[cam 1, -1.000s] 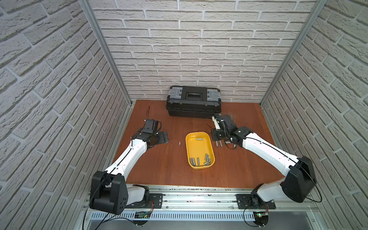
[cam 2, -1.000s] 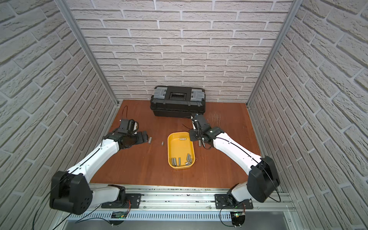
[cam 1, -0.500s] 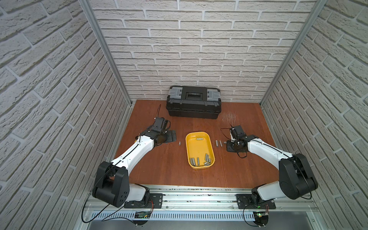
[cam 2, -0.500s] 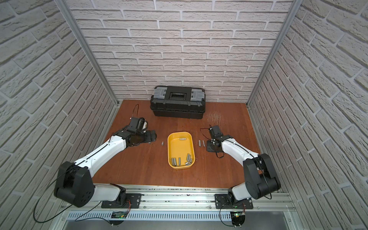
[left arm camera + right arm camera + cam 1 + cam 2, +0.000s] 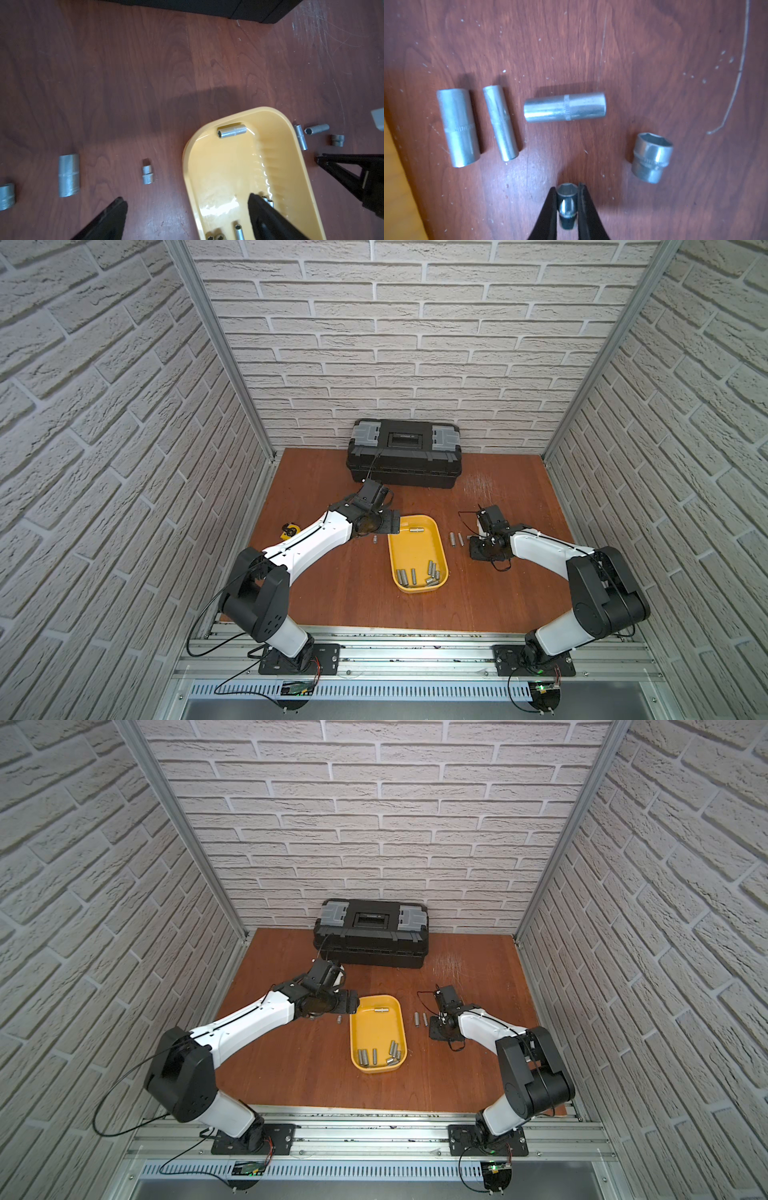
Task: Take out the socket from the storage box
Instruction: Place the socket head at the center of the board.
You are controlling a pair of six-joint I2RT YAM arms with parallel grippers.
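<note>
The yellow storage box [image 5: 415, 549] [image 5: 376, 1029] lies mid-table with several sockets [image 5: 419, 574] at its near end and one socket [image 5: 415, 529] [image 5: 231, 131] at its far end. My left gripper [image 5: 392, 522] [image 5: 187, 199] is open and straddles the box's far left rim [image 5: 188, 166], one finger over the box and one over the table. My right gripper [image 5: 478, 548] [image 5: 567, 187] is low over the table to the right of the box, shut on a small socket [image 5: 567, 199].
Loose sockets lie on the table right of the box [image 5: 457, 126] [image 5: 500, 122] [image 5: 564, 107] [image 5: 652, 158] and left of it [image 5: 148, 174] [image 5: 69, 175]. A black toolbox [image 5: 405, 458] stands at the back wall. A small yellow object [image 5: 287, 529] lies at the far left.
My left arm has swung right, up to the box's far left corner. My right arm has drawn back from the box's far right corner to the table beside the box.
</note>
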